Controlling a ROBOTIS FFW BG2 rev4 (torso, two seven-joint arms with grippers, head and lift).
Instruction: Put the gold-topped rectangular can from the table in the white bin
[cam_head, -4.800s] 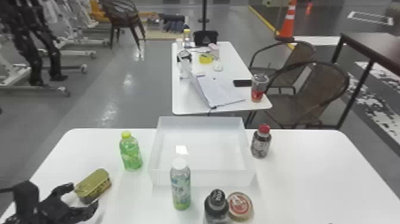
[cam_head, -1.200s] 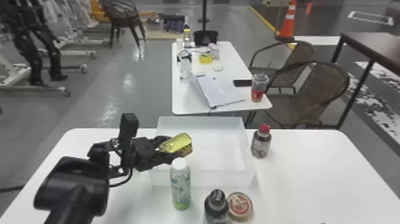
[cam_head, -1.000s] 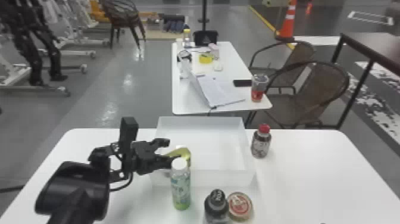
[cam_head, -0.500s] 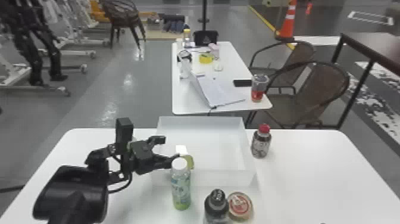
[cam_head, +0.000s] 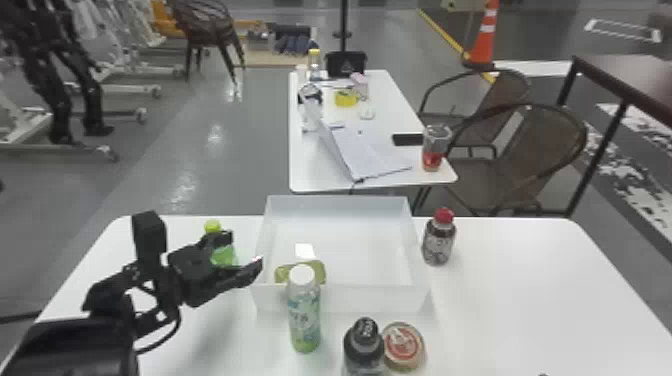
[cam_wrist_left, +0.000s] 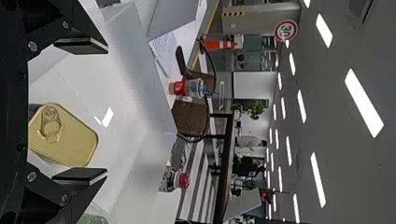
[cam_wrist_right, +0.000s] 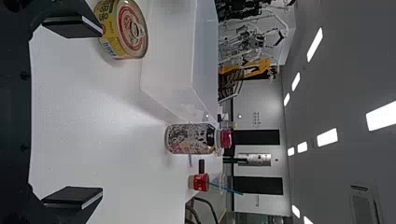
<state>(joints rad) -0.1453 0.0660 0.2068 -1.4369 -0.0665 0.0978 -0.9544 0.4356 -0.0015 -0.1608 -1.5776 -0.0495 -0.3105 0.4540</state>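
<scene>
Inside the white rectangular plastic bin (cam_head: 360, 300), near its front-left corner, you have the gold-topped rectangular can (cam_head: 318, 271), clear of your fingers. Your left gripper (cam_head: 243, 250) is beside the bin's left wall, jaws partly open and empty. Your right gripper (cam_head: 544, 374) sits nearer you than the bin, off to its right, jaws wide, holding nothing.
</scene>
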